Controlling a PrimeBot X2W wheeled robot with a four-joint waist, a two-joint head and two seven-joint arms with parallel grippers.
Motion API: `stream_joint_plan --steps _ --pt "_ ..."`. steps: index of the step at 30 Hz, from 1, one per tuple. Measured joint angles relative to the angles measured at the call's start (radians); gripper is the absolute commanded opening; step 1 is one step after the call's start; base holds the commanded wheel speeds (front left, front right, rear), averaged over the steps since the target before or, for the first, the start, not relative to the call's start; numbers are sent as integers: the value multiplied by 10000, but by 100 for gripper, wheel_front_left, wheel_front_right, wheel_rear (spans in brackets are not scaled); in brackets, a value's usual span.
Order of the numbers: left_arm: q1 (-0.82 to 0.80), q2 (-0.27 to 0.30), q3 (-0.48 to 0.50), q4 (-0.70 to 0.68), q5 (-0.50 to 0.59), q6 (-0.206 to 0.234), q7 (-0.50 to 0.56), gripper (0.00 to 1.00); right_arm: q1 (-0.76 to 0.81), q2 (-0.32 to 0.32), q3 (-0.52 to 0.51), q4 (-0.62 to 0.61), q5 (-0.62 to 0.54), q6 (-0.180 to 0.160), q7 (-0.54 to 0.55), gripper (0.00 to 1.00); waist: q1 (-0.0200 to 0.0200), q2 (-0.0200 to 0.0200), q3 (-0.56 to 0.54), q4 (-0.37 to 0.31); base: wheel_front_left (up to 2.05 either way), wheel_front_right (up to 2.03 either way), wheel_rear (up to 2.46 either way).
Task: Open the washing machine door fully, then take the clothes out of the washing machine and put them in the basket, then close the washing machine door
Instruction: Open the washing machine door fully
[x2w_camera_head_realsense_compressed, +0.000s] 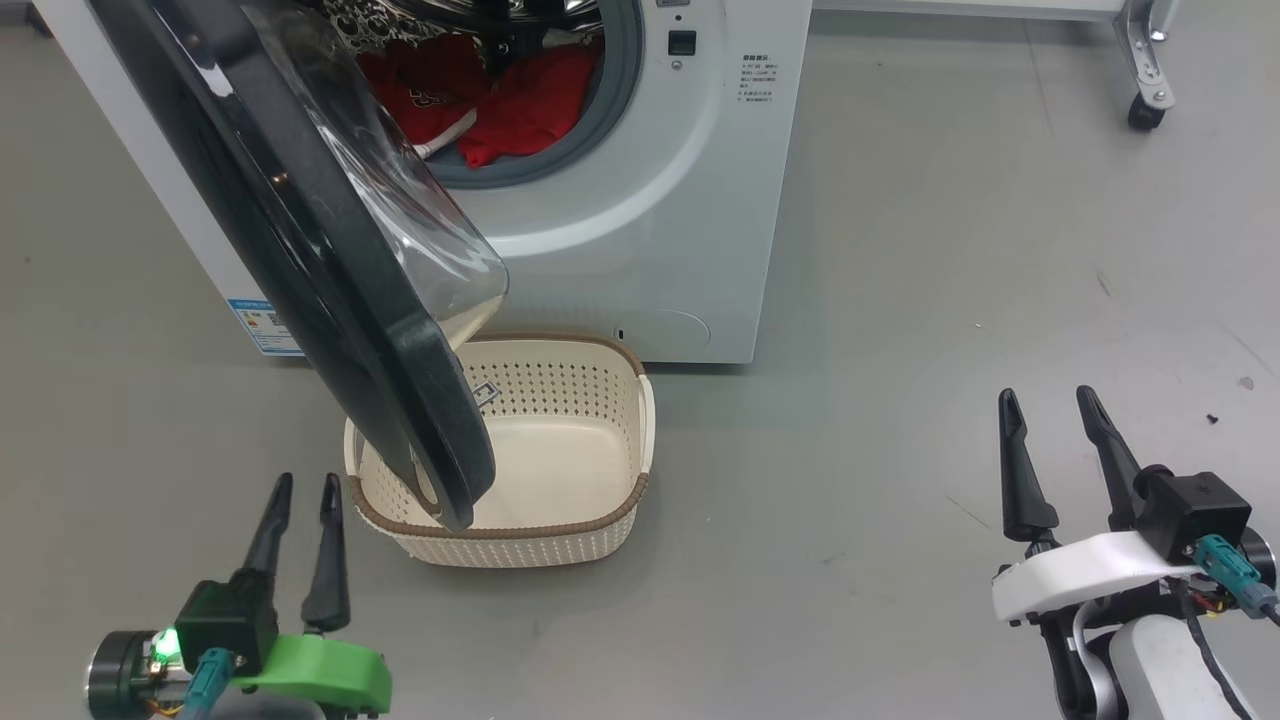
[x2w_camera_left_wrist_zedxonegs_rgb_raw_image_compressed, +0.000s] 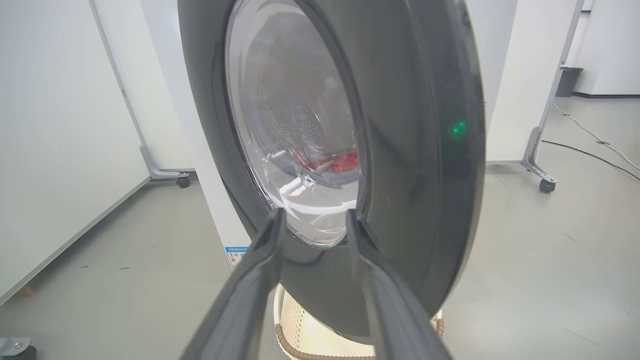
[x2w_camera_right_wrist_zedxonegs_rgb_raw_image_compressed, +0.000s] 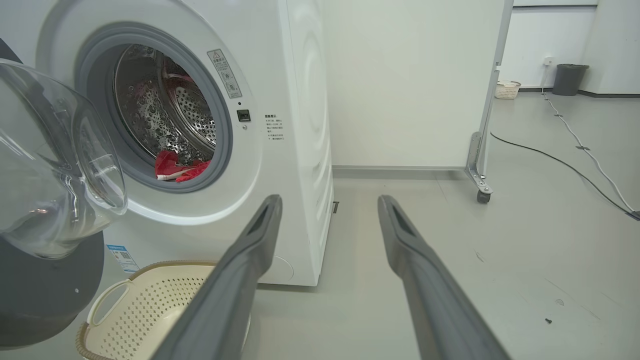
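The left end effector hovers at the height of the washing machine door, its two fingers fairly close together with nothing between them. In the left wrist view they point at the lower part of the washing machine door, on its glossy outer side. That probably sets them up to press or hook the rim and swing it wider. The head view shows a gap between fingertips and rim.

The door hangs only partly open, edge-on to the head view, and its lower rim reaches over the left part of the basket. It likely has to go further before the basket is free to fill. The basket sits on the floor right below the mouth of the washing machine and is empty, so anything pulled out has only a short drop.

The clothes lie in the drum, red folds resting on the grey rubber ring.

Well to the right, the right end effector waits spread wide and empty, apart from the machine, apparently leaving the door's swing clear.
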Motion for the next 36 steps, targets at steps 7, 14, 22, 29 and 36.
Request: stream_joint_plan --steps 7,14,22,29,36 --pt "1 0 -52 117 15 -40 0 0 6 77 -50 27 -48 130 0 100 0 0 -10 -4 0 0 0" --pt "0 -2 -56 19 54 -173 0 0 9 165 -104 79 -140 221 0 100 0 0 -58 -9 0 0 0" --pt "-34 -12 132 -318 13 -276 0 0 12 309 -232 105 -251 249 0 100 0 0 -159 8 0 0 0" --pt "-667 63 153 -903 59 -374 0 0 14 364 -301 115 -311 316 0 100 0 0 -206 37 0 0 0" --pt "-1610 288 180 -1567 188 -510 -2 0 14 445 -351 113 -453 405 0 100 0 0 -166 22 0 0 0"
